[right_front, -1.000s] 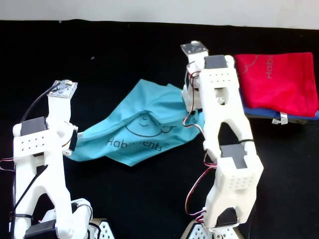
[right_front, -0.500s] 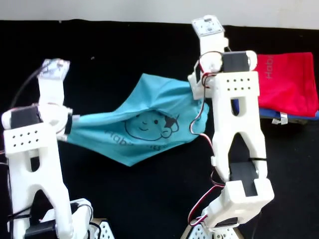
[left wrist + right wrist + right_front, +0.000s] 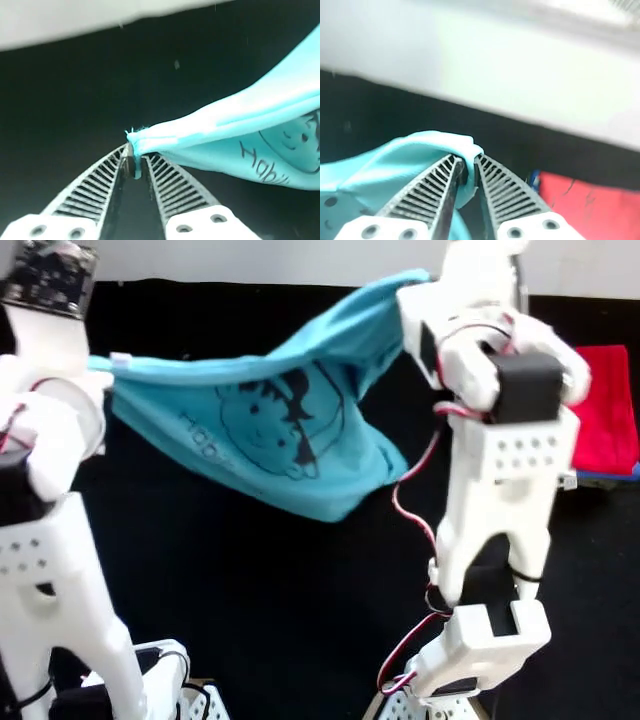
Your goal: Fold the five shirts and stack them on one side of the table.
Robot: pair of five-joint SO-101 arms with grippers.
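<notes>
Teal shirt (image 3: 280, 430) hangs stretched above the black table (image 3: 250, 620), one corner pinched tight in the left gripper (image 3: 135, 150), the opposite corner clamped in the right gripper (image 3: 470, 162). A folded red shirt (image 3: 610, 410) lies at the table's far right.

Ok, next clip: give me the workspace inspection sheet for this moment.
Surface: black table cover.
Job's things: teal shirt hangs stretched between both tools; red shirt lies folded at the right, on blue fabric.
Clutter: nothing seen.
Grippers: left tool shut on one teal shirt corner; right tool shut on the opposite end.
Cables: red and white wires run along the right arm.
Surroundings: white wall behind the table.
</notes>
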